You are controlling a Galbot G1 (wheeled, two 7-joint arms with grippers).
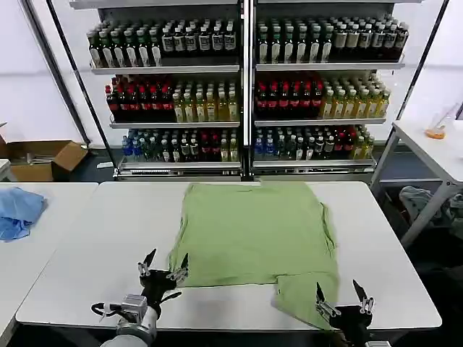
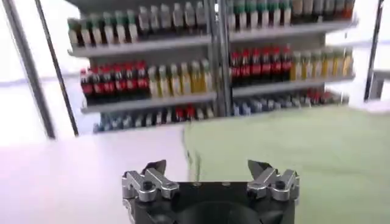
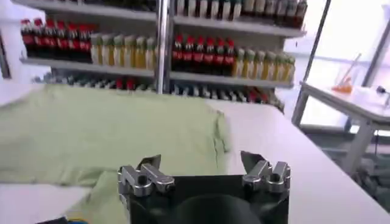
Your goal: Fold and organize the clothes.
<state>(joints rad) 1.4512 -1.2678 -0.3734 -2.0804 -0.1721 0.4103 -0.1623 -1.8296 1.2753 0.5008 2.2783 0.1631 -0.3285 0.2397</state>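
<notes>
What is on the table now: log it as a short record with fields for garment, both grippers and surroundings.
garment: light green cotton shirt, spread flat on the white table, one flap hanging toward the near edge
left gripper: open, at the shirt's near left corner
right gripper: open, over the near right flap
other cloth: light blue cloth on the neighbouring table
background: bottle shelves

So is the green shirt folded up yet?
Not yet. The shirt lies mostly spread flat on the table, one sleeve near the front edge.
</notes>
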